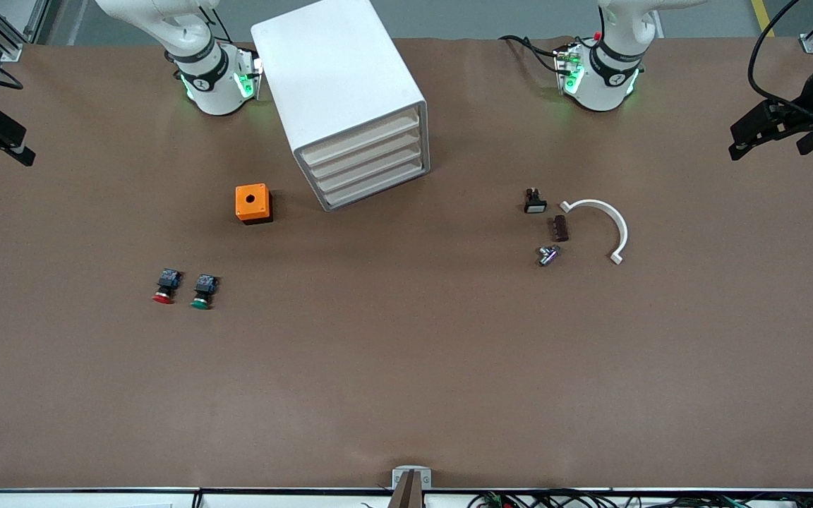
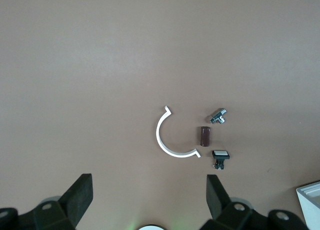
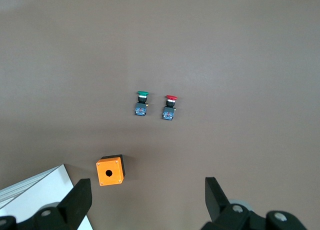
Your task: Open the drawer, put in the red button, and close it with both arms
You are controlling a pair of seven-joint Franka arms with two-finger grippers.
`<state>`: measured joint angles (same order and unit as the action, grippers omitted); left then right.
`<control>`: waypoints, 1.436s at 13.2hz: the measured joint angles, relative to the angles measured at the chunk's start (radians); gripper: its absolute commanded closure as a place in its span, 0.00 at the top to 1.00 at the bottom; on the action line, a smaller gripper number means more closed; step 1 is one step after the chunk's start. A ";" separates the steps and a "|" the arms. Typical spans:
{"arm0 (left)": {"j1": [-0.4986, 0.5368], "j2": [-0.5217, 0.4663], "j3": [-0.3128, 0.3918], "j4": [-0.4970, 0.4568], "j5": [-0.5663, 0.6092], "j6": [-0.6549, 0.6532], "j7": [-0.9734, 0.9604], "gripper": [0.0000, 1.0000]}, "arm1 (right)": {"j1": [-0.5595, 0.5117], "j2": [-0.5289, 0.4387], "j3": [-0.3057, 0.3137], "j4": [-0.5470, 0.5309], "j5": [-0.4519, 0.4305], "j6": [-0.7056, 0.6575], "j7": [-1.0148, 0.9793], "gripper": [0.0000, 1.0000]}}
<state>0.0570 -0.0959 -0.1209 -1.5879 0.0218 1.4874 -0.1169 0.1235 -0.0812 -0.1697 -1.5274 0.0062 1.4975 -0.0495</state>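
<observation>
The white cabinet (image 1: 339,92) stands near the robots' bases, and its four drawers (image 1: 371,166) are all shut. The red button (image 1: 164,287) lies on the table toward the right arm's end, beside the green one (image 1: 202,291). It also shows in the right wrist view (image 3: 170,107). My right gripper (image 3: 147,200) is open and empty, high over the table near the orange cube (image 3: 110,170). My left gripper (image 2: 149,197) is open and empty, high over the table near the small parts. Both grippers show in the front view.
The orange cube with a hole (image 1: 252,203) sits beside the cabinet. Toward the left arm's end lie a white curved piece (image 1: 619,219), a brown block (image 1: 560,228), a black switch (image 1: 534,201) and a metal part (image 1: 547,255). My black grippers hang over the table's ends.
</observation>
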 measured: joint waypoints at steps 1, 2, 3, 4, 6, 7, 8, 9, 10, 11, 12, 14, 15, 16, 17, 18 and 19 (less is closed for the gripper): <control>0.000 0.001 0.000 0.000 0.000 0.000 0.000 1.00 | 0.000 0.000 0.000 0.000 0.000 0.000 0.000 1.00; 0.000 0.001 0.000 0.000 0.000 0.000 0.000 1.00 | 0.000 0.000 0.001 0.000 0.000 0.000 0.000 1.00; 0.001 0.001 0.001 0.000 0.000 0.000 0.000 1.00 | 0.000 0.000 0.001 0.000 0.000 0.000 0.000 1.00; 0.001 0.001 0.004 0.001 0.000 0.000 0.000 1.00 | 0.000 0.000 0.001 0.000 0.000 0.000 0.000 1.00; 0.003 0.003 0.006 0.002 0.000 0.000 0.000 1.00 | 0.001 0.000 0.001 0.000 0.000 0.000 0.000 1.00; 0.003 0.010 0.007 0.002 0.000 -0.001 0.000 1.00 | 0.001 0.000 0.002 0.000 0.000 0.000 0.000 1.00; 0.002 0.018 0.007 0.002 0.000 -0.001 0.000 1.00 | 0.001 0.000 0.002 0.000 0.000 0.000 0.000 1.00; 0.002 0.026 0.006 0.002 0.000 -0.001 0.000 1.00 | 0.001 0.000 0.002 0.000 0.000 0.000 0.000 1.00; 0.000 0.033 0.005 0.002 0.000 -0.001 -0.001 1.00 | 0.002 0.000 0.003 0.000 0.000 0.000 0.000 1.00; 0.000 0.041 0.004 0.002 0.000 -0.001 -0.002 1.00 | 0.003 0.000 0.004 0.000 0.000 0.000 0.000 1.00; 0.000 0.048 0.004 0.003 0.000 -0.001 -0.003 1.00 | 0.003 0.001 0.005 0.000 0.000 0.000 0.000 1.00; 0.001 0.058 0.005 0.013 0.000 -0.001 -0.016 1.00 | 0.004 0.002 0.006 0.000 0.000 -0.001 0.000 1.00; 0.000 0.066 0.005 0.020 0.000 -0.001 -0.051 1.00 | 0.004 0.003 0.006 0.000 0.000 -0.002 0.000 1.00; -0.001 0.080 0.003 0.026 0.000 -0.002 -0.115 1.00 | 0.005 0.003 0.006 0.000 0.000 -0.003 0.000 1.00; -0.004 0.104 -0.002 0.029 0.000 -0.004 -0.204 1.00 | 0.005 0.004 0.007 0.000 0.000 -0.003 0.000 1.00; -0.011 0.139 -0.012 0.030 -0.004 -0.005 -0.305 1.00 | 0.005 0.004 0.007 0.000 0.000 -0.003 0.000 1.00; -0.024 0.187 -0.026 0.031 -0.011 -0.005 -0.409 1.00 | 0.005 0.004 0.007 0.000 0.000 -0.003 0.000 1.00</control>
<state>0.0326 0.0910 -0.1472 -1.5574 0.0112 1.4827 -0.5260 0.1288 -0.0770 -0.1631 -1.5272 0.0063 1.4941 -0.0496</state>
